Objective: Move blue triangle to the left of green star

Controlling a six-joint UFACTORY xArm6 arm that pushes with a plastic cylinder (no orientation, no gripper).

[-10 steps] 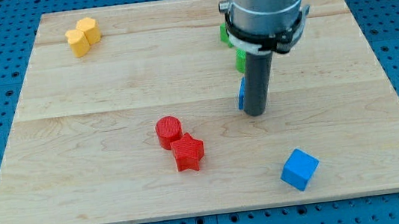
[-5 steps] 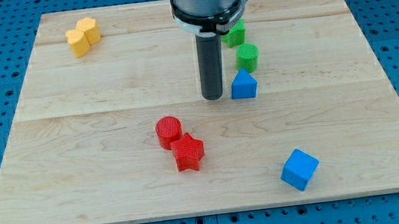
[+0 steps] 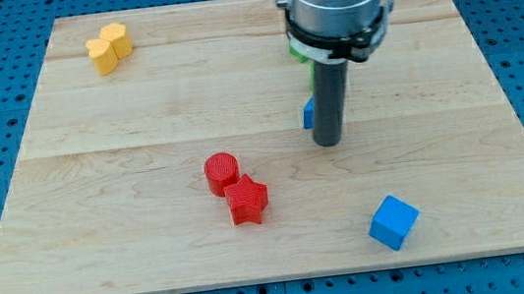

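Observation:
The blue triangle sits right of the board's centre, mostly hidden behind my rod; only its left edge shows. My tip rests on the board just below and in front of it. The green star lies above the triangle, mostly hidden by the arm's body; only a sliver shows. A green cylinder stands between the two, all but hidden by the rod.
A red cylinder and a red star touch below the board's centre. A blue cube lies at the lower right. Two yellow blocks sit at the upper left. The wooden board rests on blue pegboard.
My rod has moved from the triangle's left side to the right and down, and now stands in front of it. The triangle, star and other blocks have not visibly moved.

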